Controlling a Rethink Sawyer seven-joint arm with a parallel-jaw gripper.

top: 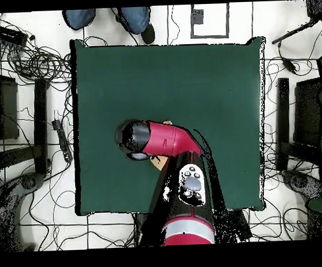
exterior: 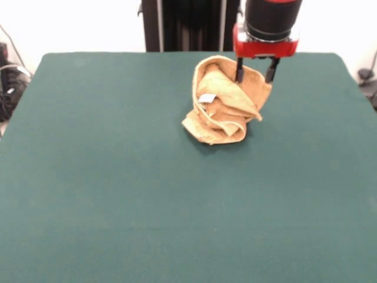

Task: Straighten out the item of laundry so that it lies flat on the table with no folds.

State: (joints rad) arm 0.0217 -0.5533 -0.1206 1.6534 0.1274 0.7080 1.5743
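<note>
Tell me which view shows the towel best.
The front view. There the towel shows almost whole, bunched in folds, a small white tag on it, with the gripper at its far edge. In the overhead view the arm covers it; only slivers of tan show.

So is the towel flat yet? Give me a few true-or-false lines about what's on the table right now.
1. The towel lies flat and spread out. False: it sits crumpled in a heap with many folds.
2. The gripper is at the towel's far upper edge. True.
3. A small white tag shows on the towel. True.
4. The table top is red. False: it is dark green.
5. Several towels lie on the table. False: only one.
</note>
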